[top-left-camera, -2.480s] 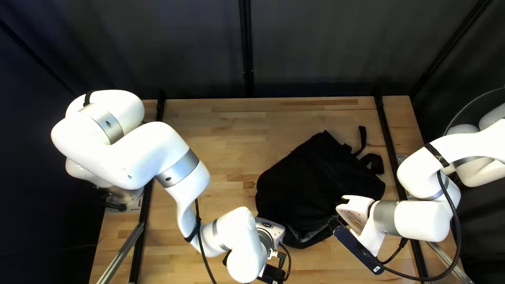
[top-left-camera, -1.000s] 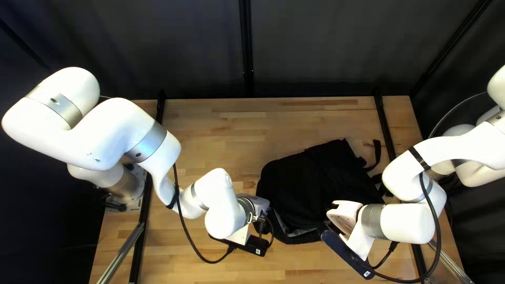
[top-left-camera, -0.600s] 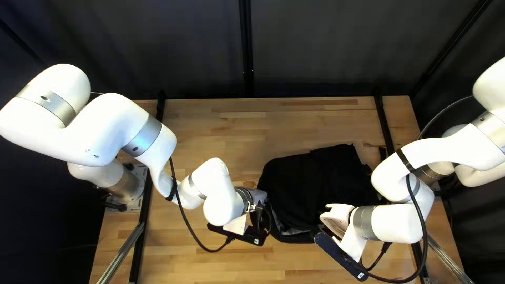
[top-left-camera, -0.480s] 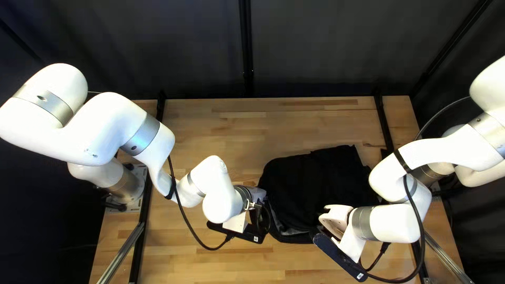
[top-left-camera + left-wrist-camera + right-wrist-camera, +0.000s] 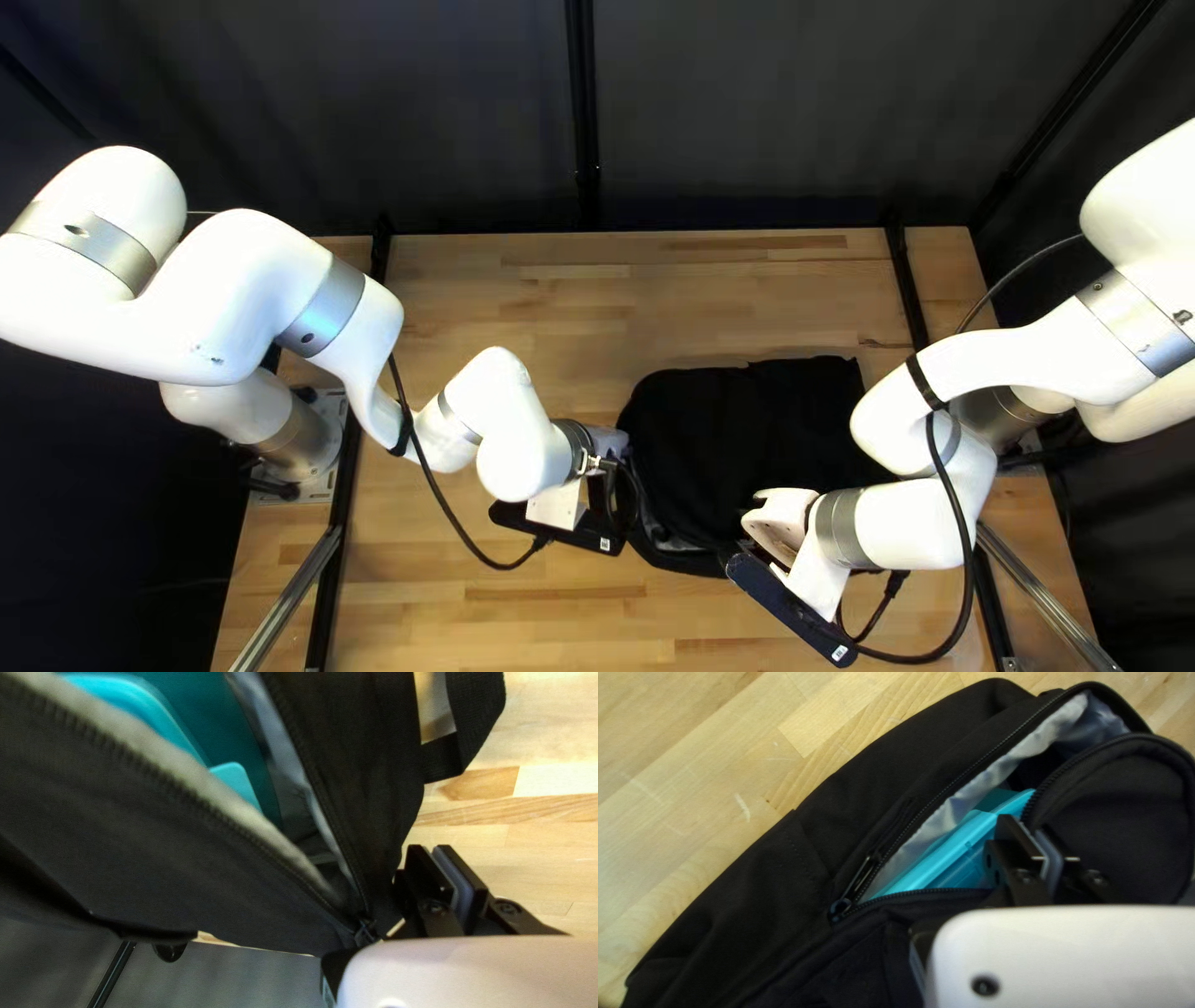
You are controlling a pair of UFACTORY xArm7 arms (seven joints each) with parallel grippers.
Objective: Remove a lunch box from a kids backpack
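The black backpack point(image 5: 735, 436) lies between my left gripper point(image 5: 610, 451) and right gripper point(image 5: 774, 529). In the left wrist view the backpack point(image 5: 205, 877) gapes open along its zipper, with the teal lunch box point(image 5: 146, 709) inside. There my left gripper point(image 5: 439, 858) is shut with nothing visible between its fingers, close beside the zipper's end and the bag's side. Seen from the right wrist, the lunch box point(image 5: 949, 855) sits within the open backpack point(image 5: 803, 852). My right gripper point(image 5: 1030, 830) is shut on the zippered edge of the flap, next to the box.
Wooden tabletop point(image 5: 535, 299) surrounds the bag. Dark rails point(image 5: 911, 299) run along both sides. A looped strap point(image 5: 479, 715) extends from the bag over the wood near my left gripper. Black cables point(image 5: 448, 510) hang from both arms.
My left gripper has pulled back toward the left and slightly farther from the near edge. The right gripper has shifted left, and the bag has turned and bunched, its straps now out of sight.
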